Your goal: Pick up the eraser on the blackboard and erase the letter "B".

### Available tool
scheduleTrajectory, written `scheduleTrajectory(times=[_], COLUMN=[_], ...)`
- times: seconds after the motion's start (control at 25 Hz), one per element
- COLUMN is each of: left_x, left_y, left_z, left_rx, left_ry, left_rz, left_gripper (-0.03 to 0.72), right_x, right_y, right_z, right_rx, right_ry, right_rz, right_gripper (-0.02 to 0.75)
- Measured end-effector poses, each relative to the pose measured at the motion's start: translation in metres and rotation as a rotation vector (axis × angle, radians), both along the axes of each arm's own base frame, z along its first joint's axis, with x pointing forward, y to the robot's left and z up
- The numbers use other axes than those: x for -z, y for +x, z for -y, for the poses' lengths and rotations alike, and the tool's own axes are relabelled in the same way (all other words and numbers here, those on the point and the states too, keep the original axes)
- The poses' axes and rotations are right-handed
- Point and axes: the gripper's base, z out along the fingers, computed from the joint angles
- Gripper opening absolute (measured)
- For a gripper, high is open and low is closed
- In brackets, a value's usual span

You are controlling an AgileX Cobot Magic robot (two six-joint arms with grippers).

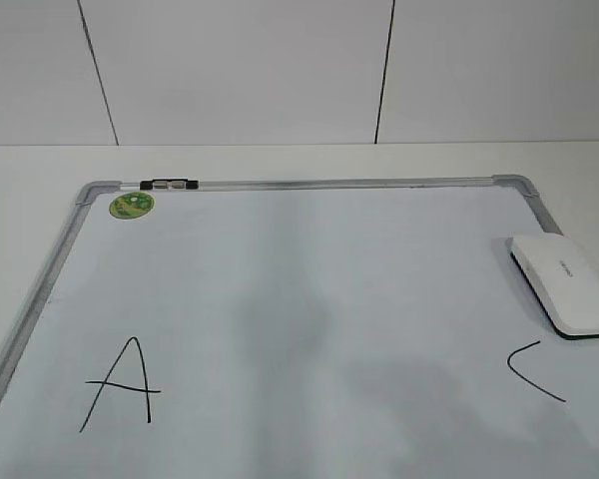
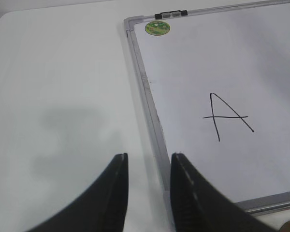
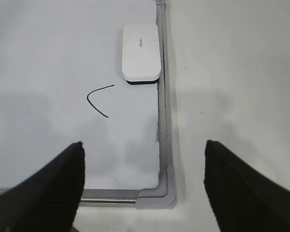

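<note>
The eraser (image 1: 564, 283), a white rounded block with a dark underside, lies flat on the blackboard (image 1: 329, 184) against its right frame. In the right wrist view the eraser (image 3: 141, 53) lies ahead of my right gripper (image 3: 144, 143), which is wide open, empty and above the board's near right corner (image 3: 163, 193). My left gripper (image 2: 149, 155) is open and empty over the board's left frame (image 2: 145, 82). A black "A" (image 1: 123, 384) and a black "C" (image 1: 534, 371) show on the board. No letter "B" shows in any view. Neither gripper shows in the exterior view.
A small round green sticker (image 1: 132, 206) sits at the board's far left corner, next to a black clip (image 1: 169, 184) on the top frame. White table surrounds the board, and a white panelled wall stands behind it.
</note>
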Motion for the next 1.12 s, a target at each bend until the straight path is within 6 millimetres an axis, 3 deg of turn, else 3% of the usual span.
scheduleTrajectory(times=[1.12], left_x=[-0.0001], left_y=[0.0002], left_z=[0.0], left_rx=[-0.02], left_ry=[0.001], left_rz=[0.002], left_gripper=[0.226], right_x=[0.0], right_y=[0.0], right_z=[0.0007], right_rx=[0.004], right_ry=[-0.006], right_rz=[0.0], right_gripper=[0.588])
